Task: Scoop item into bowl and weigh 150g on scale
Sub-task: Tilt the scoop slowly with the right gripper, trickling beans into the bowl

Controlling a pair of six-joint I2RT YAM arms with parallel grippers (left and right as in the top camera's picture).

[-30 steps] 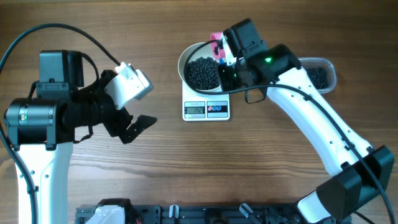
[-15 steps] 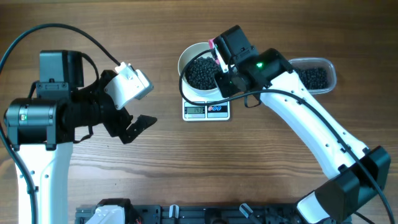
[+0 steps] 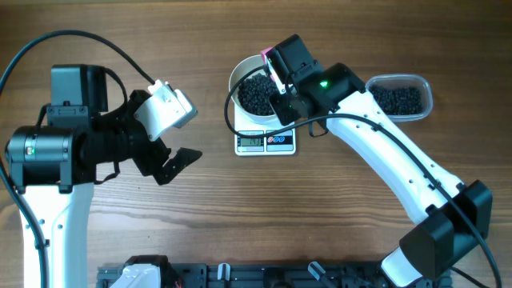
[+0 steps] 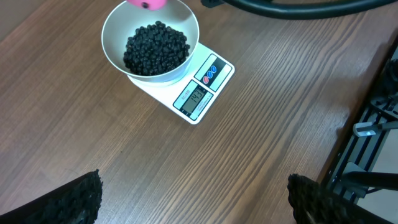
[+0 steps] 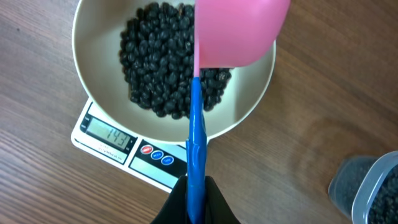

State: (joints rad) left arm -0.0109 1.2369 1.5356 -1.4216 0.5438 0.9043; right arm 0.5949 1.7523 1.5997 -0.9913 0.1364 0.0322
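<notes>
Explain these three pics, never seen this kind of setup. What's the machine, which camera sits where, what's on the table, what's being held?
These are two robot arms at a wooden table, each ending in a two-finger gripper. The wide picture looks straight down from a fixed camera above. The other two come from small cameras on the arms' wrists, so each looks along that arm's own fingers.

On the table is a white kitchen scale with its display lit. A white bowl stands on it, partly filled with dried black beans. A clear plastic tub holding more beans stands further along the table.

The right gripper is shut on the blue handle of a pink scoop, held over the bowl. The left gripper is open, holds nothing and hangs away from the scale.
</notes>
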